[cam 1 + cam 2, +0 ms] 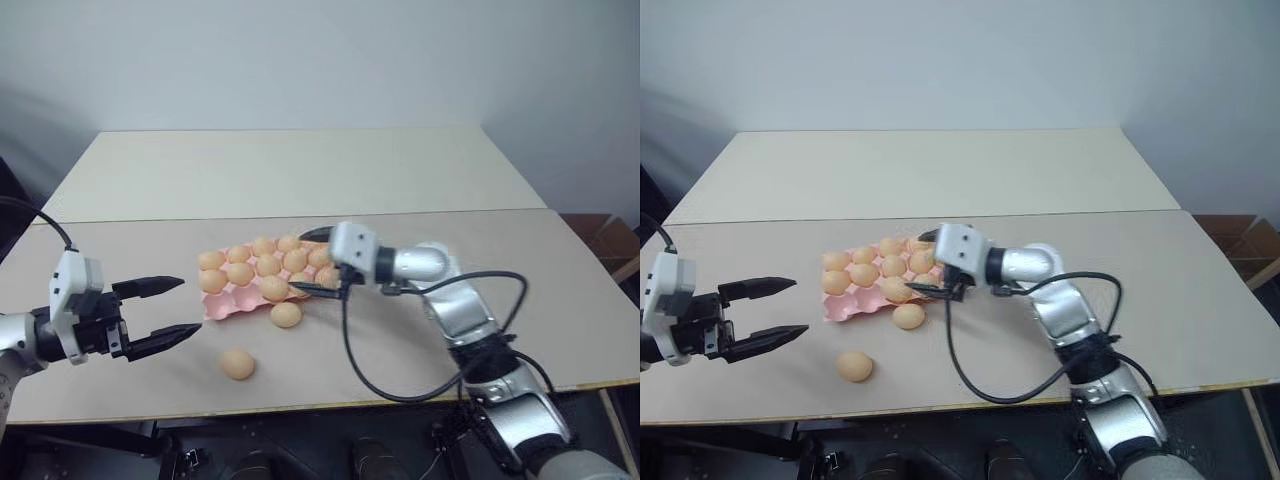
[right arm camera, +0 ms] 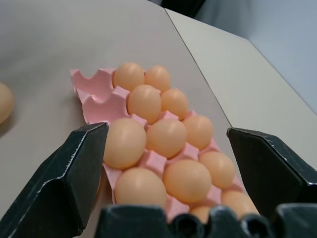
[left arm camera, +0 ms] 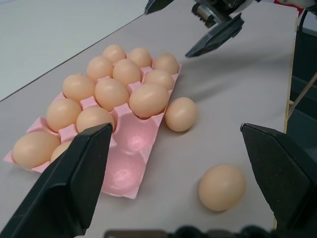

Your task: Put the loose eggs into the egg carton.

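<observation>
The egg carton (image 1: 232, 298) lies a little left of the frame's middle in the left eye view, flat on the tabletop (image 1: 560, 280). Most of its cups hold eggs; in the left wrist view two cups (image 3: 126, 158) at its near corner stand empty. Two loose eggs rest on the tabletop outside it: one egg (image 1: 286, 314) touching or just beside the carton's lower edge, the other egg (image 1: 237, 364) further toward the lower left, apart from the carton. The right gripper (image 1: 318, 262) hangs over the carton's right end, its fingers spread wide with nothing between them. The left gripper (image 1: 168, 311) sits at the left of the frame, near the carton's left end, its fingers likewise spread wide and holding nothing.
</observation>
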### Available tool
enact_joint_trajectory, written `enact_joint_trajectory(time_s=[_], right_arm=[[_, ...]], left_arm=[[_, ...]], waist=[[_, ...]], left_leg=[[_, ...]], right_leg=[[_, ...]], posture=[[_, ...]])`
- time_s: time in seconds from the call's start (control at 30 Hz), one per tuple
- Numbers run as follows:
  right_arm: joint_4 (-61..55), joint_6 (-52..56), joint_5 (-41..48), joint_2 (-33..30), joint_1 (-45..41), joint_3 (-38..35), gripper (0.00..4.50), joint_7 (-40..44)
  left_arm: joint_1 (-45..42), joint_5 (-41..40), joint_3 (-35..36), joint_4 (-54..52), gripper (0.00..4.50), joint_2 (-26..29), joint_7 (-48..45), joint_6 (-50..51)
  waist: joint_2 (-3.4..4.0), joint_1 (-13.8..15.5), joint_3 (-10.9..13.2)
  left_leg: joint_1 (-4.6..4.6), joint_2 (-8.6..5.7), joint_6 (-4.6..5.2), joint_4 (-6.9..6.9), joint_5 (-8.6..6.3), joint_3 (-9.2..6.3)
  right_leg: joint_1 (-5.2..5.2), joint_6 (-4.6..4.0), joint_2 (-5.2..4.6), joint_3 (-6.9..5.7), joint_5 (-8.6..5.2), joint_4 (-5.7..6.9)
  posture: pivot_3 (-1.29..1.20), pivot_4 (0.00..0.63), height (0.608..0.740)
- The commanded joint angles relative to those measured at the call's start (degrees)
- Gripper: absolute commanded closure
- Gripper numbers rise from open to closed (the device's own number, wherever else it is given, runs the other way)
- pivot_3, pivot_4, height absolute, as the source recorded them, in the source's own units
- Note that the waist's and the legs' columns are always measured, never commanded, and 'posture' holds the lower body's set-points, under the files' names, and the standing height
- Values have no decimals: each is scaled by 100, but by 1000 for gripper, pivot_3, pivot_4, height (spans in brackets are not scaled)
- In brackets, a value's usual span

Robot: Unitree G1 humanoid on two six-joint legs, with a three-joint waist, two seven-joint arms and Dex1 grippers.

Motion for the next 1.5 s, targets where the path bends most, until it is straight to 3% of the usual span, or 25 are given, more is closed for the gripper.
enact_joint_trajectory(time_s=[0.03,0.3,0.5,1.07,1.27,1.5], right_arm=[[-592,106,645,-568,327,-658,26,380],[-857,476,1595,-1932,1523,-1664,26,1100],[-718,454,2101,-2572,2099,-2072,26,1761],[-881,523,2228,-2635,2034,-1956,26,1622],[-936,539,2261,-2592,1969,-1879,26,1630],[-1046,568,2307,-2551,1897,-1749,26,1708]], left_arm=[[-73,37,43,15,0,91,-61,-115],[-155,-40,21,90,0,29,-146,-124],[-60,77,21,88,0,78,-214,-190],[-107,40,-86,23,0,57,-271,-129],[-128,356,-816,-172,0,170,-594,-327],[-782,1368,-2415,121,0,73,-964,-1126]], waist=[[-1,21,1],[-3,102,1],[-3,131,2],[-4,141,2],[-4,145,2],[-4,178,2]], left_leg=[[0,0,0,0,0,0],[6,0,1,0,0,4],[5,-1,1,1,0,5],[10,-1,1,1,0,6],[9,-2,1,1,0,6],[8,-3,1,2,0,6]], right_leg=[[1,0,0,0,0,-1],[6,0,1,4,0,-6],[10,1,0,5,0,-11],[13,2,0,6,-1,-11],[14,2,0,6,-1,-11],[14,2,1,6,-1,-13]], posture=[[0,150,740],[0,150,740],[0,150,740],[0,150,740],[0,150,740],[0,150,740]])
